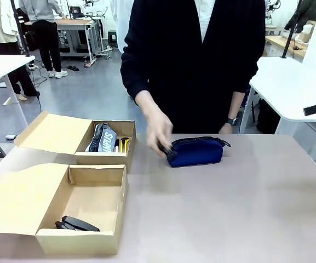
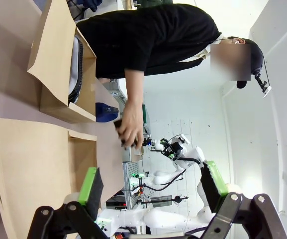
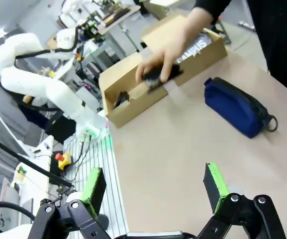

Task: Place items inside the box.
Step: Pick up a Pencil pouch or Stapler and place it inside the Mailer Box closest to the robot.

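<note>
The navy blue zip pouch [image 1: 197, 152] is lying on the table [image 1: 245, 208] about midway across and towards the far side. Its long axis is running left to right across the front view, its zip is facing up, and its pull loop is pointing to the robot's right. Just beside its left end, the person's hand [image 1: 159, 131] is holding a short dark object [image 1: 166, 149] whose kind is not clear. Whether the hand is touching the pouch cannot be told.

To the left, the far box [image 1: 104, 159] is standing open. In it the grey zip pouch [image 1: 103, 137] is lying with its length running near to far. The yellow utility knife [image 1: 124, 144] is lying the same way just at its right. Nearer the robot, a second open box [image 1: 78, 241] is holding the black stapler [image 1: 76, 224], which is lying roughly crosswise in its front left corner.

The left gripper [image 2: 152, 186] is hanging with its fingers spread wide and nothing between them. The right gripper [image 3: 154, 186] is likewise spread and is pinching nothing above the bare tabletop.
</note>
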You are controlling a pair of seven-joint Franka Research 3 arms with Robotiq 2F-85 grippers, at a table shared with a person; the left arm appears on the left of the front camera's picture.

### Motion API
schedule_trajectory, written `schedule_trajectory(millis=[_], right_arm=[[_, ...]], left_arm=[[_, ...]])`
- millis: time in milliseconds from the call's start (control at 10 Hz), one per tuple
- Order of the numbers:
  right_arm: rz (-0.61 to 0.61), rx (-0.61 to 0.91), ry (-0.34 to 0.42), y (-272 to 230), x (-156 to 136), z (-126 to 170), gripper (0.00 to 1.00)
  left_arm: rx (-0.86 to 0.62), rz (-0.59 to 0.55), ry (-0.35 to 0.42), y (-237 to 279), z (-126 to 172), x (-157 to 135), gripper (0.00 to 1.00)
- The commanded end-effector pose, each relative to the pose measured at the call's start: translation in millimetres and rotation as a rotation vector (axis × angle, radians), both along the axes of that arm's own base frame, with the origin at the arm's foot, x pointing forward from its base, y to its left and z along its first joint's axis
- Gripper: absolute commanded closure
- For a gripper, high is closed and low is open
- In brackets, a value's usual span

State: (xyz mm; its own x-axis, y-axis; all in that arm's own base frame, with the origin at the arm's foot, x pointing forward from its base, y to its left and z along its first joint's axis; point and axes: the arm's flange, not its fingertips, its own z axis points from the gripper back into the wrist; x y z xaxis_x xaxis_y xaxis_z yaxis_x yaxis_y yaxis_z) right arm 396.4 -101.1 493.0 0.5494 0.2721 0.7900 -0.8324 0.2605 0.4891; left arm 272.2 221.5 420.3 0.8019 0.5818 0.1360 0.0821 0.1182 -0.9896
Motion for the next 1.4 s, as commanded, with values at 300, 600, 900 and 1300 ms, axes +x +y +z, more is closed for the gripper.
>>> schedule_trajectory(millis=[300,600,900,1300], right_arm=[[0.351,-0.350,-0.211,118,47,18,0.00],[0.439,-0.658,-0.314,280,92,-15,0.00],[0.500,-0.614,-0.339,320,74,-17,0.00],[0.330,-1.146,-0.525,342,125,-34,0.00]], left_arm=[[0.006,-0.004,-0.022,-1,1,-2,0.00],[0.006,-0.004,-0.022,-1,1,-2,0.00],[0.006,-0.004,-0.022,-1,1,-2,0.00],[0.006,-0.004,-0.022,-1,1,-2,0.00]])
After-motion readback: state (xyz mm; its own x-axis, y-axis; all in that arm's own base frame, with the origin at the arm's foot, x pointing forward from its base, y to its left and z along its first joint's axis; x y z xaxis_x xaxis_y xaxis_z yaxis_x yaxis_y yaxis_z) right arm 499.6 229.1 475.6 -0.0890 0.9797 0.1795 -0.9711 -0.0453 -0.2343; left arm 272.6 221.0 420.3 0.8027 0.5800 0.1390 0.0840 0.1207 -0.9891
